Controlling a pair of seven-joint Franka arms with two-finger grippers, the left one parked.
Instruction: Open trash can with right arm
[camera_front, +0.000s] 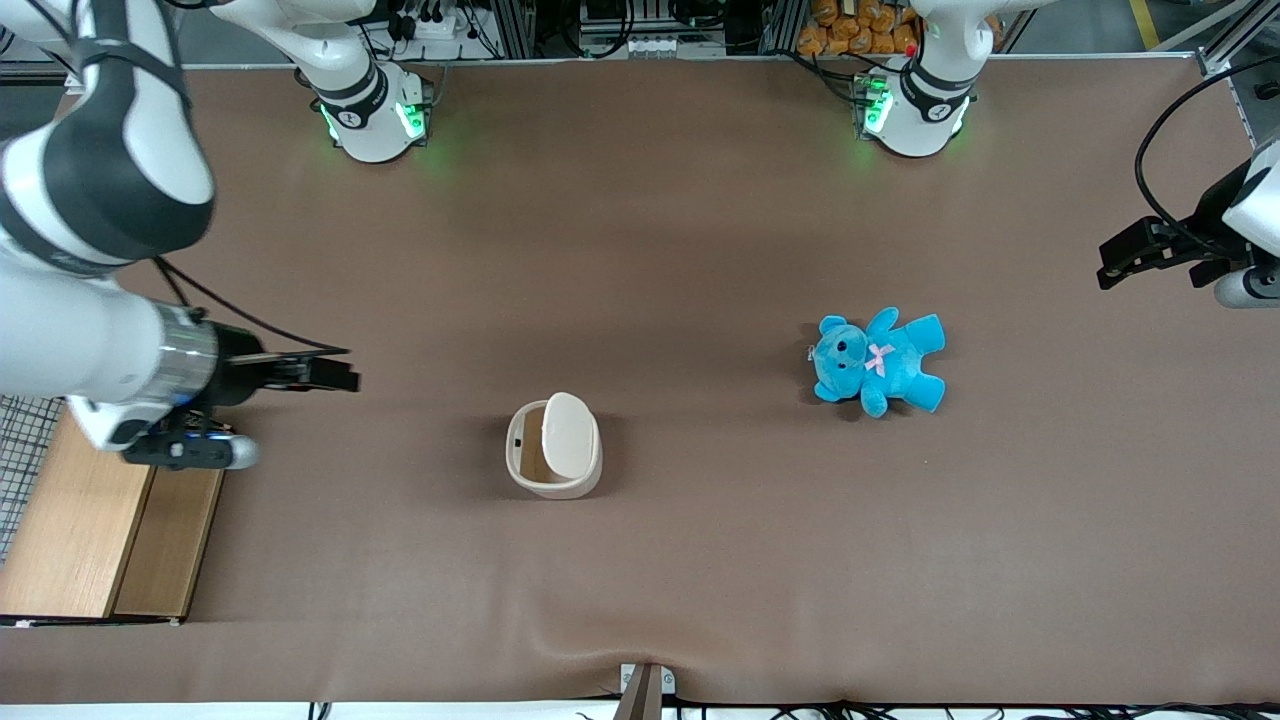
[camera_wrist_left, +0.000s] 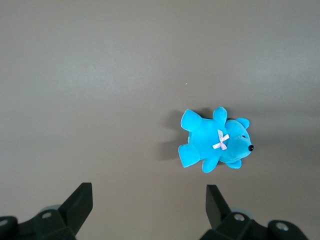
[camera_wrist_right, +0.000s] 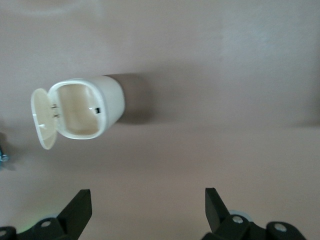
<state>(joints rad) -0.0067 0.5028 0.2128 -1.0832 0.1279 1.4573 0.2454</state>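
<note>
One small trash can (camera_front: 553, 447) stands near the middle of the brown table (camera_front: 700, 250), a cream-white plastic bin with a rounded-square mouth and smooth, glossy walls. Its flip lid (camera_front: 569, 434) is raised: a smooth oval flap standing up from the rim on the side toward the parked arm's end, hinged there and leaning a little outward. The right wrist view looks into the open mouth (camera_wrist_right: 80, 112), where the inside is a warm tan and a tiny dark catch sits on the inner rim. The lid's pale underside (camera_wrist_right: 43, 120) shows there too.

The table covering is a matte brown cloth, faintly rippled at the edge nearest the front camera. The right arm (camera_front: 90, 300), glossy white with a black joint band and a silver wrist ring, reaches in from the working arm's end of the table. Its gripper (camera_front: 335, 375) hangs above the cloth, well apart from the trash can and touching nothing; its two black fingers (camera_wrist_right: 77, 207) are spread wide with nothing between them.

A plush blue teddy bear (camera_front: 878, 361) with a pink bow lies flat toward the parked arm's end, well apart from the bin. A light wooden box (camera_front: 100, 530) with wire mesh sits under the right arm's wrist.
</note>
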